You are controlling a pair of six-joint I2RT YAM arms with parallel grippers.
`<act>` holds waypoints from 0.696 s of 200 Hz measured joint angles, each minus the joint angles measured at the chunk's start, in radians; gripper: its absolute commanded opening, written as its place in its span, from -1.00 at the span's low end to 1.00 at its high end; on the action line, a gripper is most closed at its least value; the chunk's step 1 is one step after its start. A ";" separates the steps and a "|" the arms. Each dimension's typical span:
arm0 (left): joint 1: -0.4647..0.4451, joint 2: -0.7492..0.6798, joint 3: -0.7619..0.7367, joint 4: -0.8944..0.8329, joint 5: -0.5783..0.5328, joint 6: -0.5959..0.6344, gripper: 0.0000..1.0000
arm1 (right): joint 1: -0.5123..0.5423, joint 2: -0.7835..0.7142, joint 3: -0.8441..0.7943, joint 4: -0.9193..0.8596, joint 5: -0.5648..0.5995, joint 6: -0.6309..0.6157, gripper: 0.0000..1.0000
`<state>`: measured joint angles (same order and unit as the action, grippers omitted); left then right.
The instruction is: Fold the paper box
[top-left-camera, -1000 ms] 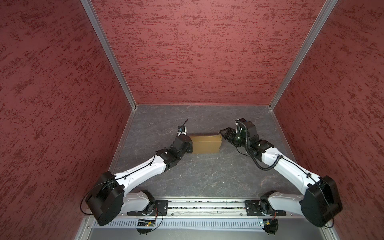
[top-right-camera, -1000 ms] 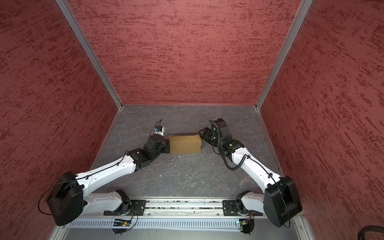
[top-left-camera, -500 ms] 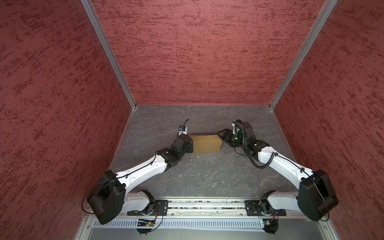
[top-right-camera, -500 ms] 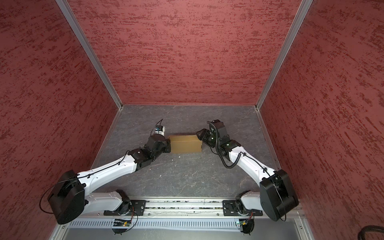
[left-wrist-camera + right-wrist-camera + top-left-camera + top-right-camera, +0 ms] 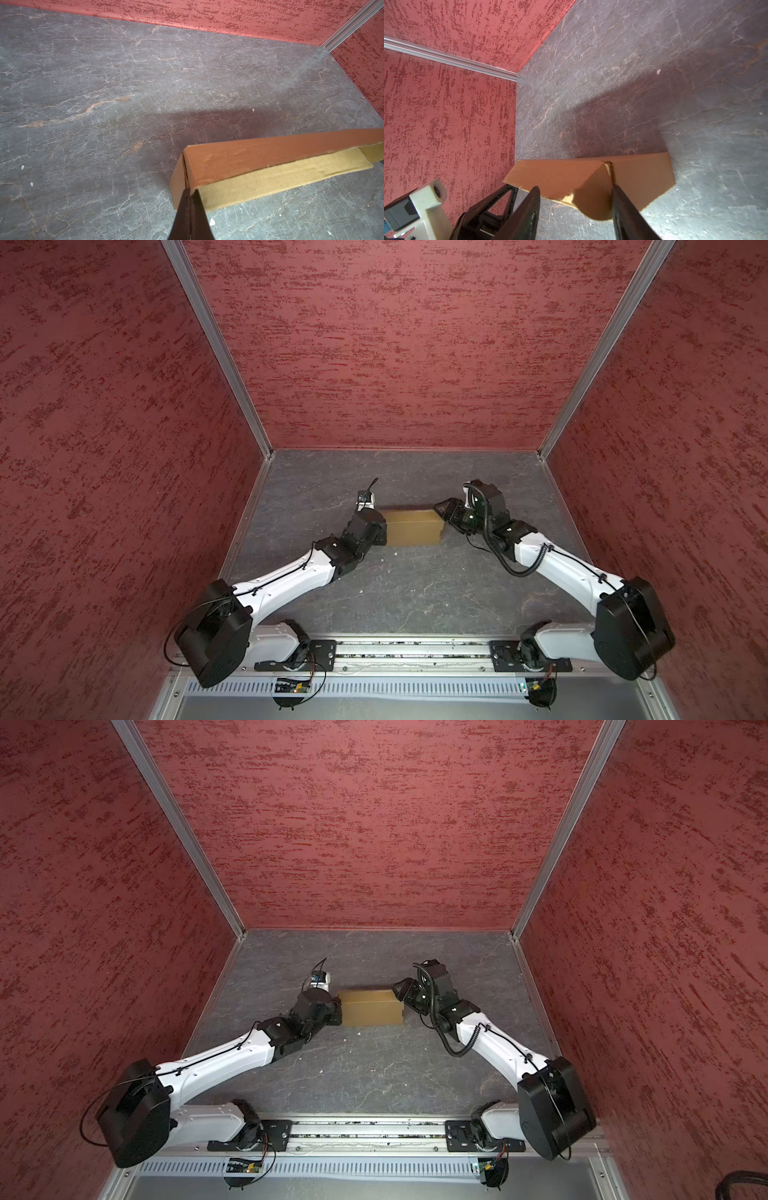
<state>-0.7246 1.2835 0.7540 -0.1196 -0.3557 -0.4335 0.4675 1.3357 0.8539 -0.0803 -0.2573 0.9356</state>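
While fingers (image 5: 529, 214) flank paper box (image 5: 411, 527) — red walls (image 5: 395, 344) enclose.

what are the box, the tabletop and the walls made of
The paper box looks like plain brown cardboard, matte and unprinted: its cut edges are rough and fibrous. The tabletop looks like dark grey stone with pale veins, though it may be a printed sheet. The walls look like red rough-textured plaster or wallpaper, mottled darker; unclear which.

The paper box (image 5: 411, 527) is plain tan-brown, the tabletop (image 5: 415, 593) dark grey with pale veins, the walls (image 5: 395, 344) streaky red.
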 measured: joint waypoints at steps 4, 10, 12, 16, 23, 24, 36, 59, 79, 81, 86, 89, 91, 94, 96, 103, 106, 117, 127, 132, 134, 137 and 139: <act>0.000 0.000 0.000 0.000 -0.001 0.000 -1.00 | 0.000 0.000 0.000 0.000 0.001 0.000 0.09; -0.001 0.000 0.000 0.000 -0.001 0.000 -1.00 | 0.001 0.000 0.000 -0.002 0.005 -0.001 0.09; -0.001 0.000 0.000 0.000 -0.001 0.000 -1.00 | 0.001 0.000 0.000 -0.002 0.007 -0.001 0.09; -0.001 0.000 0.000 0.000 -0.002 0.000 -1.00 | 0.002 0.000 0.000 -0.004 0.009 -0.001 0.09; -0.002 0.000 0.000 0.000 -0.001 0.000 -1.00 | 0.003 0.000 0.000 -0.009 0.016 -0.005 0.09; -0.002 0.000 0.000 0.000 -0.001 0.000 -1.00 | 0.003 0.000 0.000 -0.010 0.016 -0.005 0.09; -0.003 0.000 0.000 0.000 -0.002 0.000 -1.00 | 0.005 -0.002 0.000 -0.016 0.026 -0.011 0.09; -0.004 0.003 0.000 0.005 -0.002 0.000 -1.00 | 0.009 -0.003 0.011 -0.041 0.045 -0.034 0.14; -0.005 0.006 0.000 0.011 -0.002 -0.003 -1.00 | 0.010 -0.003 0.020 -0.068 0.058 -0.049 0.19; -0.005 0.006 0.000 0.011 -0.002 -0.003 -1.00 | 0.010 -0.003 0.020 -0.070 0.059 -0.051 0.20; -0.005 0.007 0.000 0.012 -0.002 -0.004 -1.00 | 0.010 -0.003 0.020 -0.076 0.061 -0.053 0.20; -0.005 0.007 0.000 0.012 -0.002 -0.004 -1.00 | 0.010 -0.002 0.020 -0.080 0.062 -0.054 0.20; -0.005 0.007 0.000 0.012 -0.002 -0.004 -1.00 | 0.010 -0.002 0.020 -0.082 0.063 -0.054 0.20; -0.005 0.007 0.000 0.012 -0.002 -0.004 -1.00 | 0.010 -0.002 0.020 -0.085 0.063 -0.055 0.20; -0.005 0.007 0.000 0.013 -0.002 -0.005 -1.00 | 0.010 -0.002 0.020 -0.086 0.063 -0.055 0.20; -0.005 0.007 0.000 0.012 -0.002 -0.005 -1.00 | 0.010 -0.002 0.020 -0.087 0.064 -0.055 0.20; -0.005 0.007 0.000 0.012 -0.002 -0.005 -1.00 | 0.010 -0.002 0.020 -0.087 0.064 -0.056 0.19; -0.005 0.007 0.000 0.013 -0.002 -0.006 -1.00 | 0.010 -0.002 0.020 -0.087 0.066 -0.057 0.20; -0.006 0.007 0.000 0.013 -0.002 -0.007 -1.00 | 0.010 -0.001 0.020 -0.087 0.068 -0.057 0.19; -0.006 0.007 0.000 0.013 -0.002 -0.007 -1.00 | 0.010 0.000 0.020 -0.087 0.068 -0.057 0.19; -0.006 0.007 0.000 0.013 -0.003 -0.007 -1.00 | 0.010 0.000 0.020 -0.087 0.068 -0.057 0.19; -0.006 0.007 -0.001 0.013 -0.003 -0.008 -1.00 | 0.010 0.000 0.020 -0.087 0.068 -0.057 0.19; -0.006 0.007 -0.001 0.013 -0.003 -0.007 -1.00 | 0.010 0.001 0.020 -0.087 0.068 -0.057 0.19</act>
<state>-0.7307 1.2903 0.7532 -0.1066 -0.3584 -0.4408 0.4770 1.3365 0.8738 -0.1677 -0.1890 0.8783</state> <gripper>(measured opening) 0.041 0.597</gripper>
